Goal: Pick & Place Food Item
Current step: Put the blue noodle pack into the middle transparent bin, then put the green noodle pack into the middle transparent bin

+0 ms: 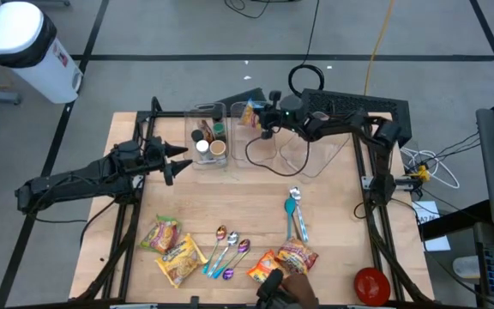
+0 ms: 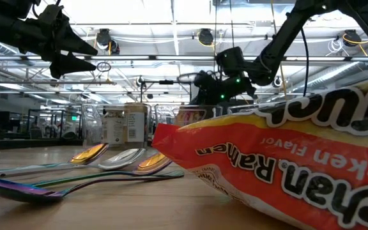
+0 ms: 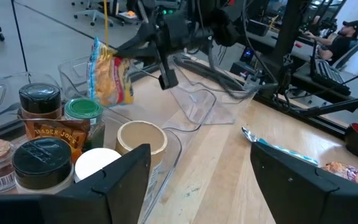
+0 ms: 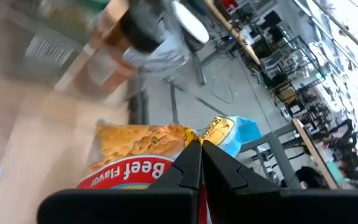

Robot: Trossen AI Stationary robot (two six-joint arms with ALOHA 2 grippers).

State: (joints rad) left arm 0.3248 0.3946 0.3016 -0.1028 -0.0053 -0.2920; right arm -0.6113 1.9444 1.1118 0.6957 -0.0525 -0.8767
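Your right gripper (image 1: 262,112) is pinched tight on the top edge of a beef ramen packet (image 3: 109,74), which hangs in the air over the clear bins (image 1: 209,116) at the far side of the table (image 1: 333,215), just beside the spice jars (image 3: 42,112). Your left gripper (image 1: 178,160) hovers with its fingers spread wide and nothing between them, close to the jar bin. More ramen packets (image 1: 294,257), a few spoons (image 1: 225,249) and a red bowl (image 1: 371,285) lie near the front edge.
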